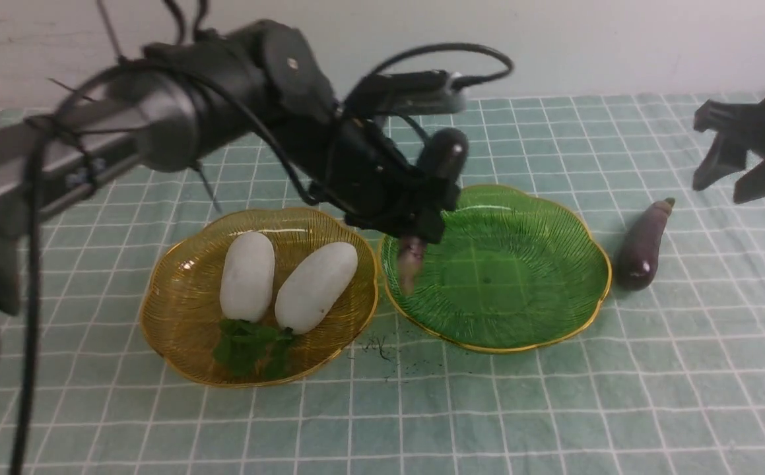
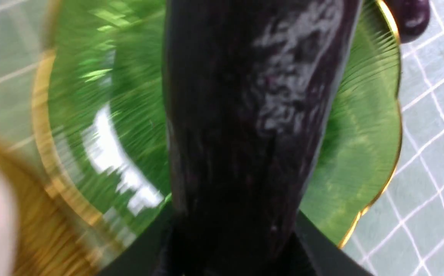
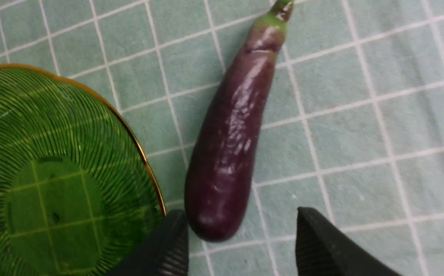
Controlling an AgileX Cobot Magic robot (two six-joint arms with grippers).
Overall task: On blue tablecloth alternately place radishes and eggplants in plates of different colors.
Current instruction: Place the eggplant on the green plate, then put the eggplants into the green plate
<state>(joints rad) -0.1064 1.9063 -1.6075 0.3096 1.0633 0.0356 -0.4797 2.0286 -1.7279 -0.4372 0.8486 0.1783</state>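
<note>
Two white radishes [image 1: 247, 276] [image 1: 316, 285] lie side by side in the amber-yellow plate [image 1: 171, 330], with a green sprig [image 1: 250, 349] at their near ends. My left gripper [image 1: 415, 227] is shut on a dark purple eggplant [image 1: 445, 155] [image 2: 244, 115] and holds it tilted above the left rim of the green plate [image 1: 554, 264] [image 2: 359, 134]. Its pale stem end [image 1: 410, 260] points down. The second eggplant [image 1: 643, 244] [image 3: 231, 145] lies on the blue tablecloth [image 1: 554, 409] just right of the green plate [image 3: 53, 161]. My right gripper [image 1: 729, 175] [image 3: 241, 237] is open and empty, above that eggplant's rounded end.
A pale wall stands behind the table's far edge. A few dark crumbs [image 1: 379, 349] lie on the cloth between the two plates at the front.
</note>
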